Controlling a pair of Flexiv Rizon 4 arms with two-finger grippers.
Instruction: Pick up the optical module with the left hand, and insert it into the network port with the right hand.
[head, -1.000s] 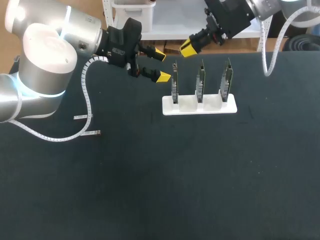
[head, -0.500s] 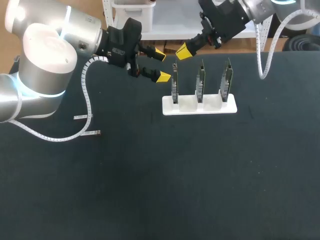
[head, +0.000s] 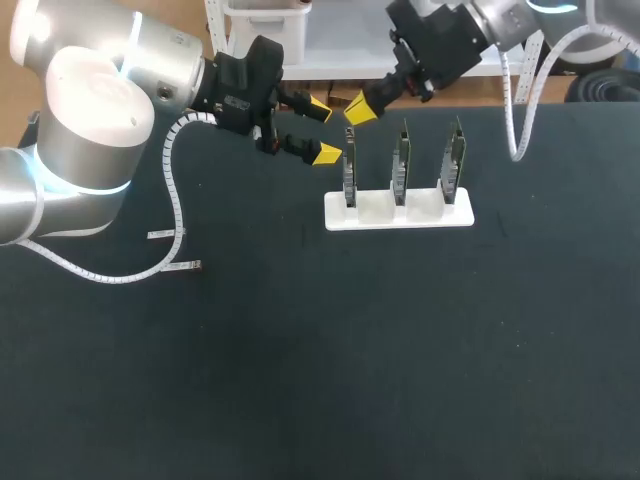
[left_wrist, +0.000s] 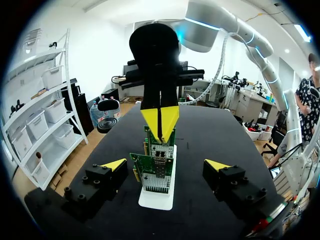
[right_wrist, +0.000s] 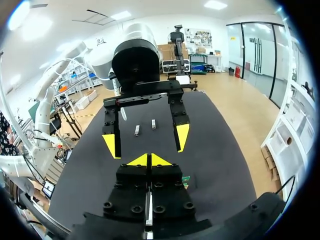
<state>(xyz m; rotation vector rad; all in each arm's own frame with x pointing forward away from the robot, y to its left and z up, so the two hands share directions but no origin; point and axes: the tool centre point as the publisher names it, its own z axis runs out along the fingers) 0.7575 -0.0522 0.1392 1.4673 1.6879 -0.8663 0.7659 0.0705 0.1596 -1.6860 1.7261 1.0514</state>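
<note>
White slotted rack (head: 398, 216) on the black table (head: 330, 360) held three upright green network cards (head: 401, 165). Left end effector (head: 322, 130) sat just left of the rack's end card, fingers spread wide and holding nothing. Right end effector (head: 360, 107) hung near that same card's top, yellow tips pressed together and empty. Two small silver optical modules (head: 160, 234) lay flat on the table, well left of the rack.
</note>
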